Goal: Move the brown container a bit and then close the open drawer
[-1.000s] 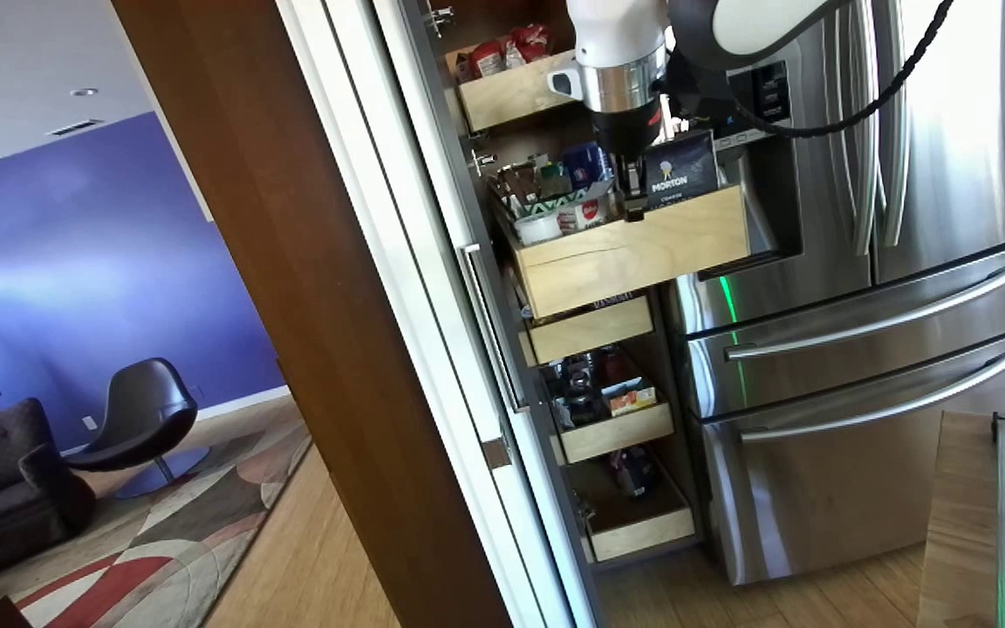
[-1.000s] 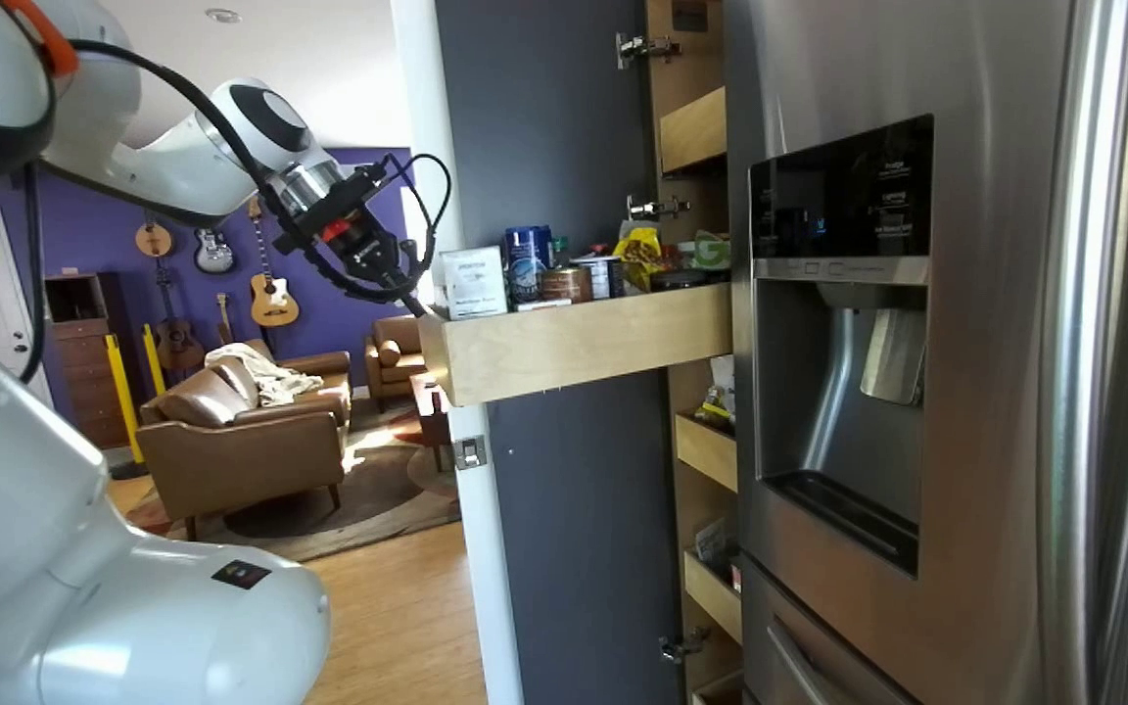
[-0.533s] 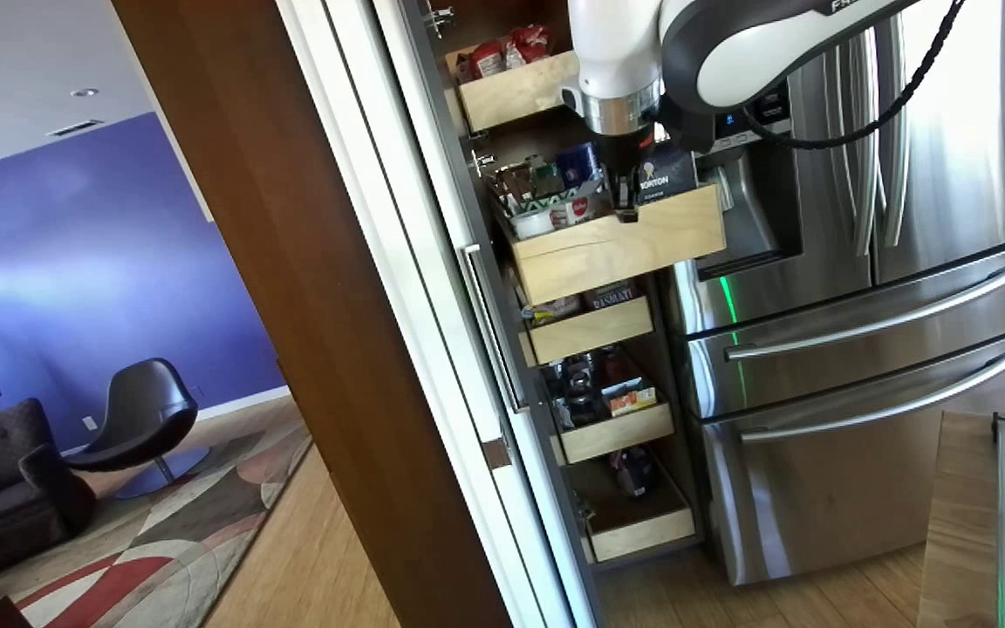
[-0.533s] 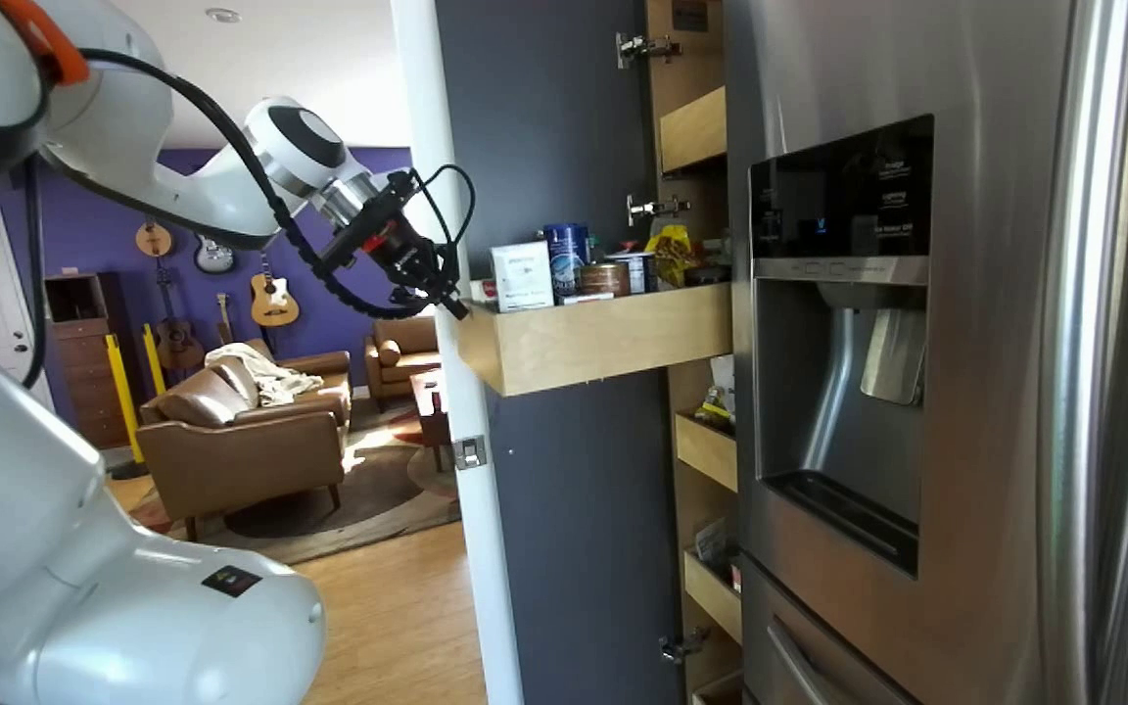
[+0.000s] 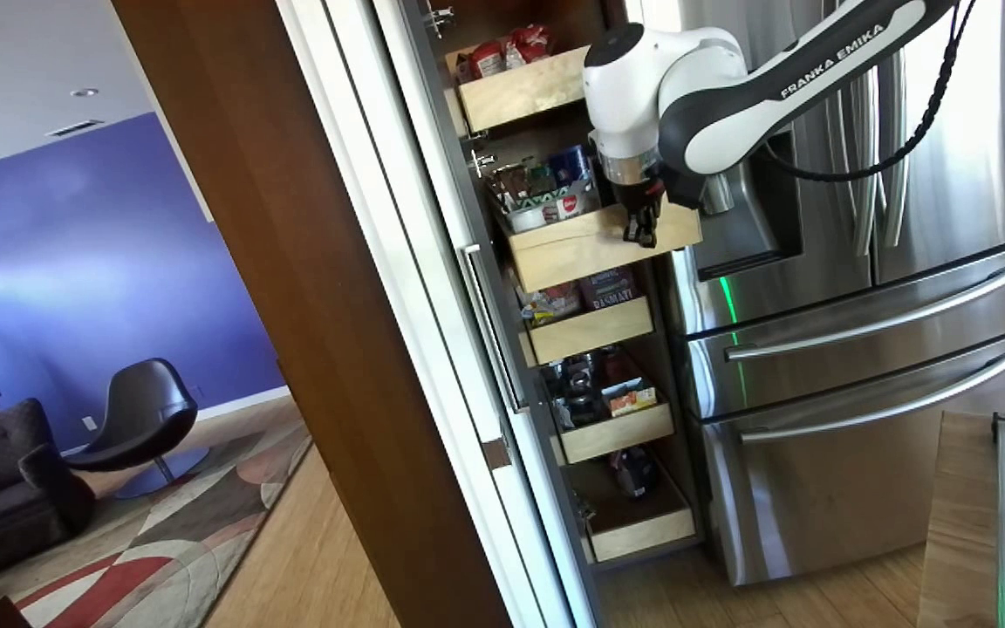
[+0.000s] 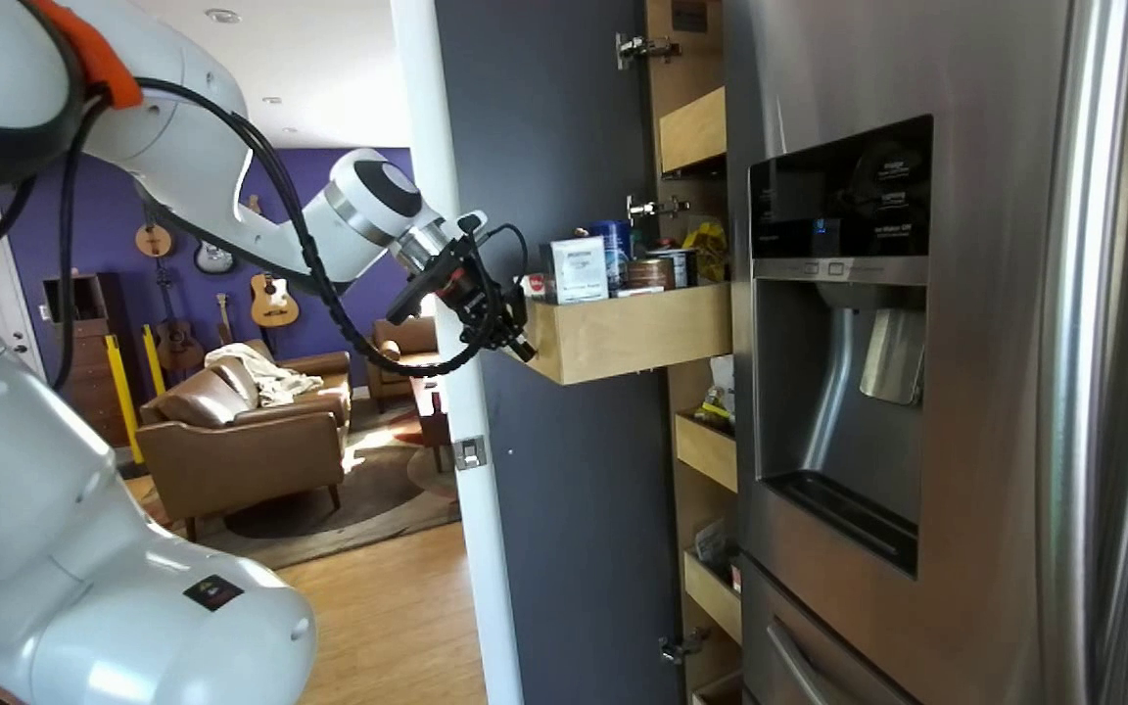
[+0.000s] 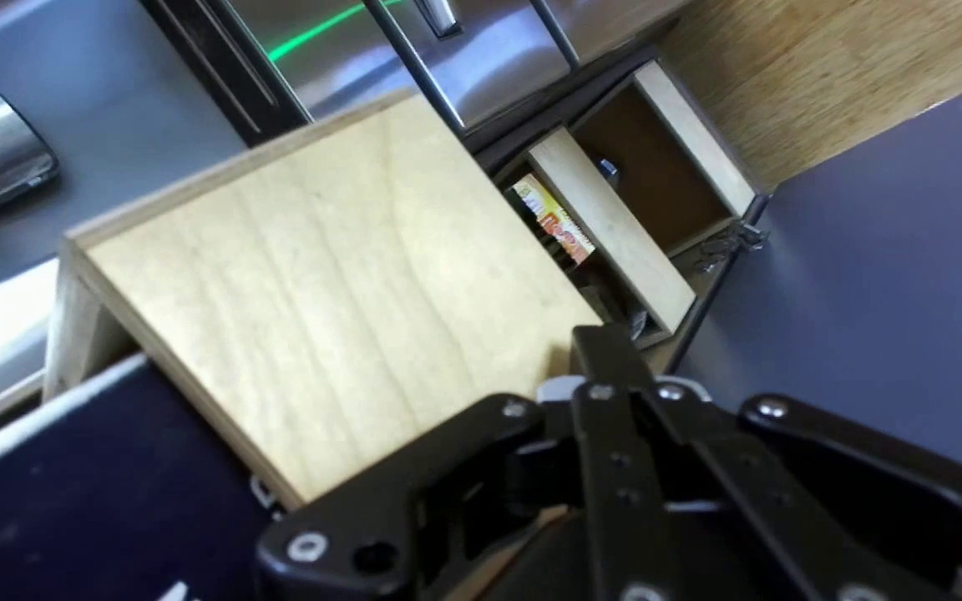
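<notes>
The open drawer of pale wood (image 5: 568, 255) sticks out of the tall pantry cabinet, loaded with groceries. A small brown container (image 6: 650, 273) sits in it, behind the drawer's side wall. My gripper (image 6: 525, 350) is shut with nothing between its fingers, and its tips are at the outside of the drawer's front panel, seemingly pressed on it. In the wrist view the paired fingertips (image 7: 612, 338) overlap one edge of the wooden panel (image 7: 339, 284), and a small shadow falls beside them. The gripper (image 5: 640, 235) points downward in front of the panel.
A white box (image 6: 579, 269) and a blue can (image 6: 613, 250) stand in the drawer near its front. The grey cabinet door (image 6: 574, 509) stands open along one side, and the steel fridge (image 5: 816, 366) flanks the other. Lower drawers (image 5: 590, 330) sit further in.
The drawer has slid steadily back toward the cabinet, carrying its groceries along. My arm has followed it, the gripper staying at the front panel and sinking slightly. The gripper has remained shut.
</notes>
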You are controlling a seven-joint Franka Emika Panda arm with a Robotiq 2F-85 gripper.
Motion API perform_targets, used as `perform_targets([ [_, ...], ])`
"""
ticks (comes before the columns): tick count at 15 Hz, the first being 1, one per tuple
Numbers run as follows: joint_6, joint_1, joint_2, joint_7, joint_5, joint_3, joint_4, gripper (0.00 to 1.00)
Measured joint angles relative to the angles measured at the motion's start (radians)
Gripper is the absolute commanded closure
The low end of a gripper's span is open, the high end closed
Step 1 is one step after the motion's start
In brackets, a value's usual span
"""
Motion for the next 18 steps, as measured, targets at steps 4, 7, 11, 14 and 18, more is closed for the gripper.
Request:
perform_targets([
  [4,0.047,-0.061,0.008,0.135,-0.086,-0.014,0.006,0.99],
  [7,0.078,-0.074,0.018,0.155,-0.096,-0.03,0.013,0.99],
  [11,0.079,-0.075,0.022,0.158,-0.096,-0.031,0.015,1.0],
  [14,0.079,-0.074,0.023,0.158,-0.096,-0.031,0.019,1.0],
  [18,0.079,-0.075,0.073,0.215,-0.117,-0.019,0.081,1.0],
])
